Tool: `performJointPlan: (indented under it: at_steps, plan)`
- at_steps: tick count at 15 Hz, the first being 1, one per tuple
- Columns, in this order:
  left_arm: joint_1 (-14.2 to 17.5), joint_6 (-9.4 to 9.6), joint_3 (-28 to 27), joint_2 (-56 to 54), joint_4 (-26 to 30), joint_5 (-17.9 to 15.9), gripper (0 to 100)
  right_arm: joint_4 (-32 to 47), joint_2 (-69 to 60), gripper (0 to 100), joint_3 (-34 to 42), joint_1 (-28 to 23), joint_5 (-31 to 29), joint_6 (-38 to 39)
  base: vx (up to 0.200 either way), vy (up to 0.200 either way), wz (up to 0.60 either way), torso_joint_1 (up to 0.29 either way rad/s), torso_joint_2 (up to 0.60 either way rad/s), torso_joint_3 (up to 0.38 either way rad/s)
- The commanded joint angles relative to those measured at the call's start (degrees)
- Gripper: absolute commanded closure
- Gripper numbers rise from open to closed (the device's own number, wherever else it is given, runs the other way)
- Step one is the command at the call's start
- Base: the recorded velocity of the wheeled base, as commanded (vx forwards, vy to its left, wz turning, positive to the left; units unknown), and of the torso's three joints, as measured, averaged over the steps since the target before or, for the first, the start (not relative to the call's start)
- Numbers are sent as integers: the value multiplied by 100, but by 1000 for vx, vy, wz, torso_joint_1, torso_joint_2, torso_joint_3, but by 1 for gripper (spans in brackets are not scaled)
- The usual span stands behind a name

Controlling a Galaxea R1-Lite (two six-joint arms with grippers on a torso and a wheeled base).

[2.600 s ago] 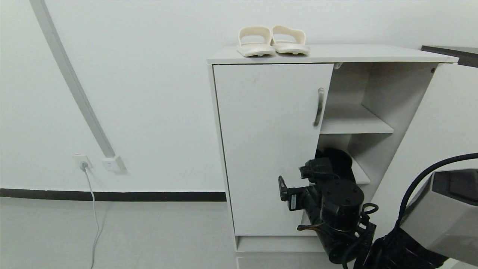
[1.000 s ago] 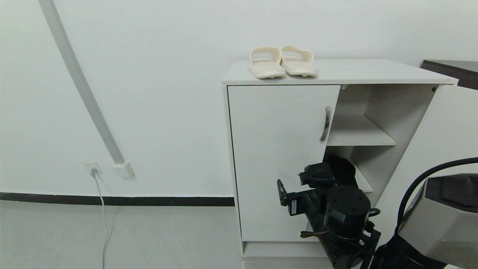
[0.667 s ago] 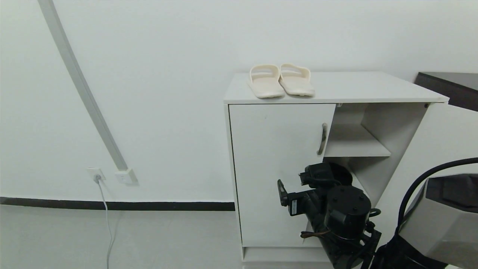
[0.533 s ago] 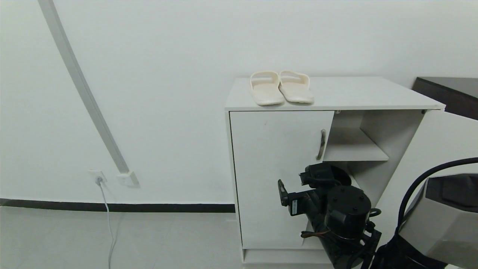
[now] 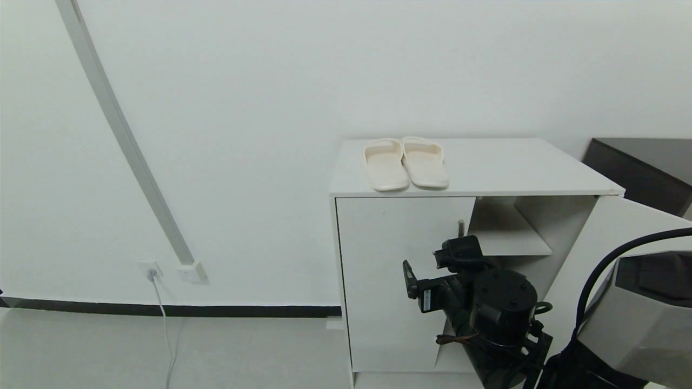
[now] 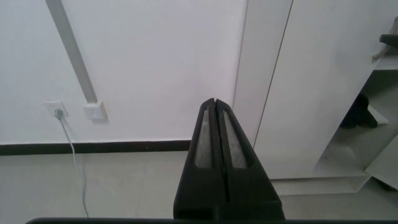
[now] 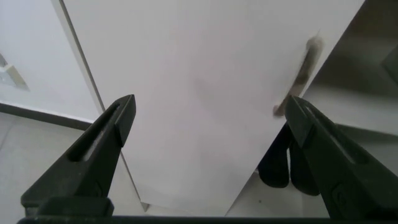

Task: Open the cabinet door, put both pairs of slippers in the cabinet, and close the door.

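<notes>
A white cabinet point(image 5: 486, 167) stands against the wall. Its left door point(image 5: 394, 281) is shut, and its right door point(image 5: 594, 254) is swung open, baring a shelf point(image 5: 508, 237). A cream pair of slippers point(image 5: 405, 162) lies on the cabinet top, at its left. A black pair of slippers point(image 7: 289, 162) sits inside, low down behind the left door's edge; the left wrist view has the black pair point(image 6: 359, 112) too. My right gripper point(image 7: 210, 102) is open, facing the left door beside its handle point(image 7: 301, 71). My left gripper point(image 6: 215, 102) is shut on nothing, off to the cabinet's left.
A wall socket with a hanging cable point(image 5: 151, 268) and a slanted grey conduit point(image 5: 124, 140) are on the wall to the left. Dark furniture point(image 5: 638, 167) stands right of the cabinet. The grey floor point(image 5: 162, 351) left of the cabinet is open.
The head camera has risen, so the cabinet sits lower in the picture and its top shows from above. The black slippers are now hidden behind the right arm in that view.
</notes>
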Motion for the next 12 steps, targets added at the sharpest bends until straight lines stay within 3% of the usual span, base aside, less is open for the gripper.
performJointPlan:
  at_steps: [1,12]
  plan:
    - [-4,-2,1,4,-1,-8,100,-17,58,0,-3,0,-1,-1,0,0,0,212,-530,-325]
    - [5,15,1,4,-1,-8,100,-26,85,0,15,-17,-10,-1,0,0,0,238,-566,-326]
